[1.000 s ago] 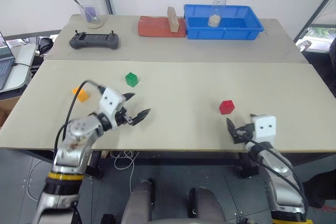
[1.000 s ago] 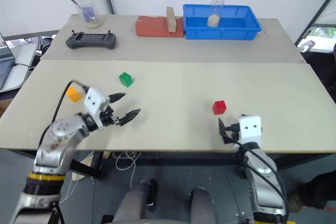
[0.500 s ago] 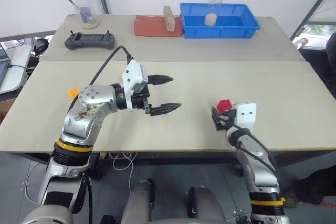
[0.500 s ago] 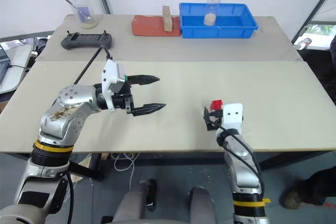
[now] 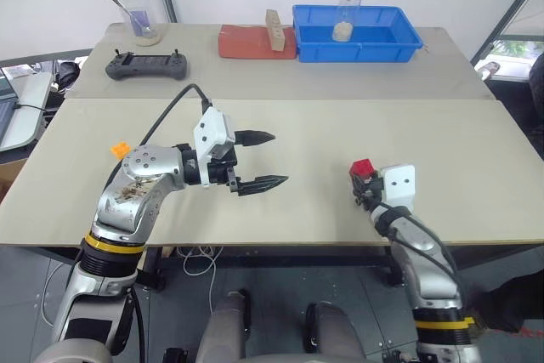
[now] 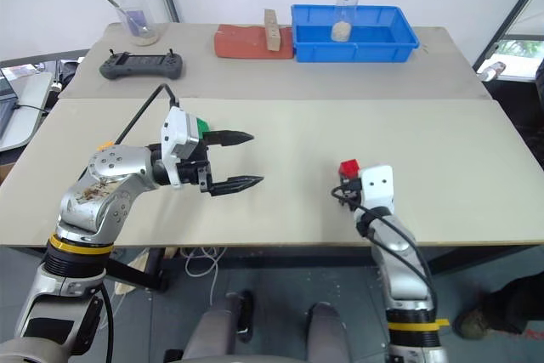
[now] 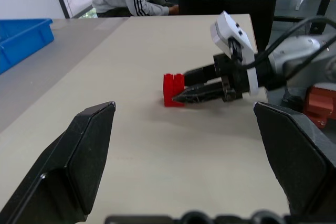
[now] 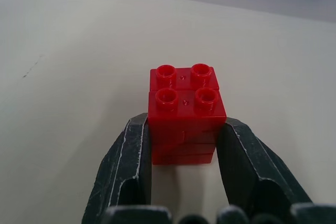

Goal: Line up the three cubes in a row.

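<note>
red cube (image 8: 186, 114) | orange cube (image 5: 121, 150) | green cube (image 6: 201, 127) | blue tray (image 5: 408, 42)

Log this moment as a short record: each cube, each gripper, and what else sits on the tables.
red cube: on the near table, clamped between the right gripper's fingers
green cube: on the near table, mostly hidden behind the left gripper's body
orange cube: near the table's left edge, apart from the others
right gripper: shut on the red cube
left gripper: open, holding nothing, above the table
far table: blue bin, controller, red pad, wooden block
row: not yet formed
</note>
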Robot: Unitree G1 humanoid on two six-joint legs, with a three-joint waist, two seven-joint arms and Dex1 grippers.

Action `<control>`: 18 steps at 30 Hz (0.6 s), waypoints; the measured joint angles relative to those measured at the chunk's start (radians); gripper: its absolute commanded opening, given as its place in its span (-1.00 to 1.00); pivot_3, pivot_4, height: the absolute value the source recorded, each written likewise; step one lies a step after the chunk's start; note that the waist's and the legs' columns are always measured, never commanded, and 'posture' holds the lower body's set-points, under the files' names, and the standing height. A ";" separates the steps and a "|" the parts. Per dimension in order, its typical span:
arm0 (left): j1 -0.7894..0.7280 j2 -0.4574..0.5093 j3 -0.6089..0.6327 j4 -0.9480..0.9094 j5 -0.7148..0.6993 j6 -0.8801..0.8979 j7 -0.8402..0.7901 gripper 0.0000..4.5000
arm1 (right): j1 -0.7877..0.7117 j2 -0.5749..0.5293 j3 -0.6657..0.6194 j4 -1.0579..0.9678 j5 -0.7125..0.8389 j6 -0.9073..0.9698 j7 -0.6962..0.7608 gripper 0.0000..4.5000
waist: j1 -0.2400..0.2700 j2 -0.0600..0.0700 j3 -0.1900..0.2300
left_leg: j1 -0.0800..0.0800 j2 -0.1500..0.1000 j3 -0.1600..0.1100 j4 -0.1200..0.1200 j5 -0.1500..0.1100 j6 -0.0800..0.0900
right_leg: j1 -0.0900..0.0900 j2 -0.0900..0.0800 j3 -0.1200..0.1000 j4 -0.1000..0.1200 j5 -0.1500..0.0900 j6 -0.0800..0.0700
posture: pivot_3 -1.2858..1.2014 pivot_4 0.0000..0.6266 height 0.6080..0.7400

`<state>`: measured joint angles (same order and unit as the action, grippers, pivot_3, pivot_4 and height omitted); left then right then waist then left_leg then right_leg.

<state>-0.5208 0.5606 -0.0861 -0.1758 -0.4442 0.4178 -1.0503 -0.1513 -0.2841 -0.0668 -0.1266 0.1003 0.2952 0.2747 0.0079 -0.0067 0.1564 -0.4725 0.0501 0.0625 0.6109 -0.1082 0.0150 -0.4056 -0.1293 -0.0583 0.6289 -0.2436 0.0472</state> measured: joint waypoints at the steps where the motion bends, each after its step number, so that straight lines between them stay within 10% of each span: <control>1: 0.019 0.014 0.006 -0.007 -0.002 -0.007 -0.014 1.00 | -0.042 -0.053 0.017 0.011 0.034 0.011 0.091 -0.39 | -0.005 0.000 0.000 | 0.001 0.000 0.001 0.000 0.000 0.000 | 0.000 0.000 0.002 0.000 0.000 0.000 | 0.03 -0.52 1.00; 10: 0.208 0.073 0.055 -0.015 -0.008 -0.121 -0.083 1.00 | -0.342 -0.243 0.230 0.364 0.154 -0.122 0.862 -0.39 | -0.017 -0.002 0.001 | 0.004 0.001 0.001 -0.001 0.001 0.002 | 0.001 0.003 0.004 0.000 0.000 -0.001 | 0.03 -0.52 1.00; 18: 0.361 0.115 0.110 -0.147 -0.029 -0.127 -0.054 1.00 | -0.524 -0.275 0.280 0.755 0.101 -0.405 1.160 -0.39 | -0.010 -0.003 0.003 | 0.003 0.001 0.003 0.000 -0.002 -0.004 | 0.000 0.003 0.006 -0.001 0.000 -0.001 | 0.03 -0.52 1.00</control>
<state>-0.1603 0.6760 0.0237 -0.3223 -0.4729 0.2904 -1.1046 -0.6751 -0.5588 0.2135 0.6286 0.2017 -0.1101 1.4346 -0.0022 -0.0101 0.1595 -0.4693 0.0514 0.0650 0.6114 -0.1106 0.0113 -0.4057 -0.1264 -0.0527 0.6283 -0.2431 0.0464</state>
